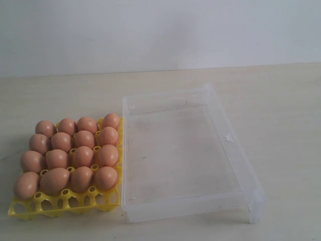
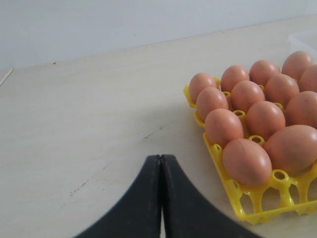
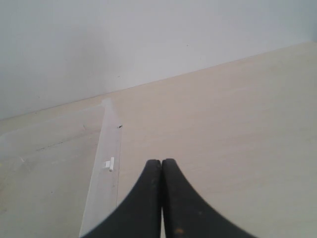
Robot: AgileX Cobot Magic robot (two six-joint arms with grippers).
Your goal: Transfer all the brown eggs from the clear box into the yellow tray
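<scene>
Several brown eggs (image 1: 84,139) fill the cups of the yellow tray (image 1: 65,203) on the left of the table. The clear box (image 1: 235,145) stands right beside the tray and holds nothing. In the left wrist view the eggs (image 2: 246,161) and tray (image 2: 247,206) lie off to one side of my left gripper (image 2: 161,157), which is shut with nothing in it over bare table. My right gripper (image 3: 161,161) is shut too, holding nothing, with the clear box's wall (image 3: 106,163) just beside it. Neither gripper shows in the exterior view.
The pale wooden table (image 1: 281,95) stretches around both containers, with a plain white wall (image 1: 150,30) behind it. A small white latch (image 3: 109,164) sits on the box's wall.
</scene>
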